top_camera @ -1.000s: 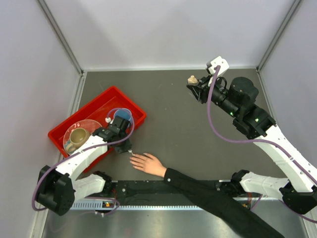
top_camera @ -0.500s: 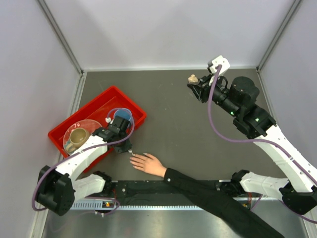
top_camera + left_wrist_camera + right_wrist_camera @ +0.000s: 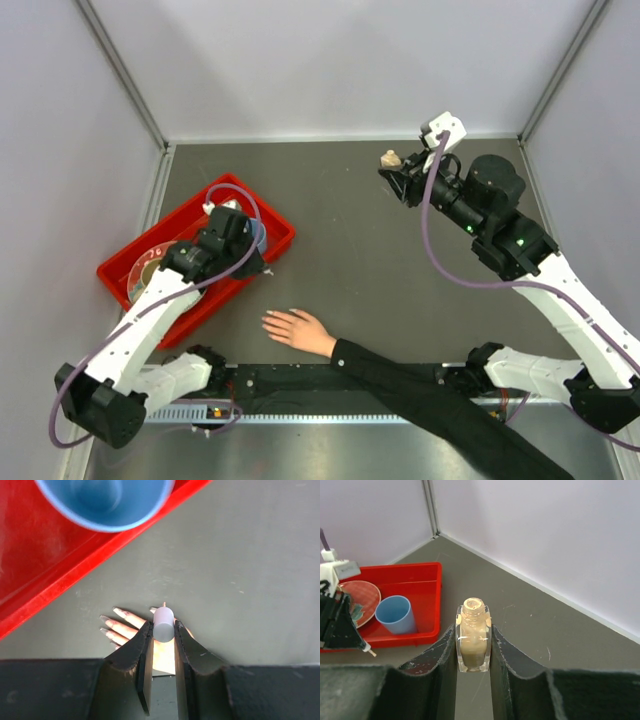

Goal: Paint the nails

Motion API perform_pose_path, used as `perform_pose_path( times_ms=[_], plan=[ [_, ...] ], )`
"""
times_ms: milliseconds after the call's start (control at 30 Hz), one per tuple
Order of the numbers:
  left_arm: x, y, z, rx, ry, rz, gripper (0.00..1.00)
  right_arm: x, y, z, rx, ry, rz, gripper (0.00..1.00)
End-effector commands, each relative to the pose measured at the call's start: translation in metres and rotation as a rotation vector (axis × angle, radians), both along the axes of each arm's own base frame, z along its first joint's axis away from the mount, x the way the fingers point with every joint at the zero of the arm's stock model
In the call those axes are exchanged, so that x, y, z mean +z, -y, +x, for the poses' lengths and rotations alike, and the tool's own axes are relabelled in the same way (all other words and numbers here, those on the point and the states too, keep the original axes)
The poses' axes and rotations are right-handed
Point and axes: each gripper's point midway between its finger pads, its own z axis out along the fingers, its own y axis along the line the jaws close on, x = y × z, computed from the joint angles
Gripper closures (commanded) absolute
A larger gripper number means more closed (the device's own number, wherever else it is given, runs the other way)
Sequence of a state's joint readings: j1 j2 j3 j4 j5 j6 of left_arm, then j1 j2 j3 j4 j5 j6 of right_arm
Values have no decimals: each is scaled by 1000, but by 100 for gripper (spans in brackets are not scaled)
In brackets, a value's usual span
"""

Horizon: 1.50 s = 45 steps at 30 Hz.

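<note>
A flesh-toned hand (image 3: 300, 331) with a black sleeve (image 3: 420, 390) lies flat near the front edge, fingers spread to the left. Its pale nails (image 3: 268, 320) tip the fingers. In the left wrist view the nails (image 3: 118, 611) show left of the jaws. My left gripper (image 3: 255, 265) is raised above and to the left of the hand, by the red tray. It (image 3: 163, 630) is shut on a pale grey brush handle (image 3: 163, 622). My right gripper (image 3: 392, 172) is held high at the back right. It (image 3: 473, 628) is shut on an open tan polish bottle (image 3: 472, 642).
A red tray (image 3: 190, 215) at the left holds a blue cup (image 3: 396, 614), a patterned plate (image 3: 150, 262) and a tan mug (image 3: 148, 275). Grey walls close the table on three sides. The arm bases sit along the near edge.
My left gripper has lifted off the fingertips and moved up and back toward the red tray, still holding the brush. The right arm and the hand have not moved.
</note>
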<state>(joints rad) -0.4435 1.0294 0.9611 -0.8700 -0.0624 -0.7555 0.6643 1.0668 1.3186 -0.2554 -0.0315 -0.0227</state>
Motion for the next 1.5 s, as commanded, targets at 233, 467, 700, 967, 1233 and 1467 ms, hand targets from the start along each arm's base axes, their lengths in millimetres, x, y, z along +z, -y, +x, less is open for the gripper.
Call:
perform_pose_path(
  times_ms=[233, 467, 700, 967, 1233, 1467],
  plan=[
    [183, 74, 63, -388, 388, -185, 100, 25, 14, -39, 101, 78, 17, 100],
    [254, 114, 75, -541, 503, -351, 100, 4, 4, -74, 293, 17, -14, 100],
    [266, 138, 77, -679, 532, -435, 100, -39, -10, -104, 480, -61, -51, 100],
    [264, 132, 28, -874, 604, -445, 100, -82, -10, -113, 526, -102, -93, 100],
    [266, 144, -15, -1060, 540, -543, 100, -84, -14, -124, 601, -71, -98, 100],
    [261, 191, -38, -1160, 500, -510, 100, -83, -15, -131, 643, -49, -103, 100]
  ],
)
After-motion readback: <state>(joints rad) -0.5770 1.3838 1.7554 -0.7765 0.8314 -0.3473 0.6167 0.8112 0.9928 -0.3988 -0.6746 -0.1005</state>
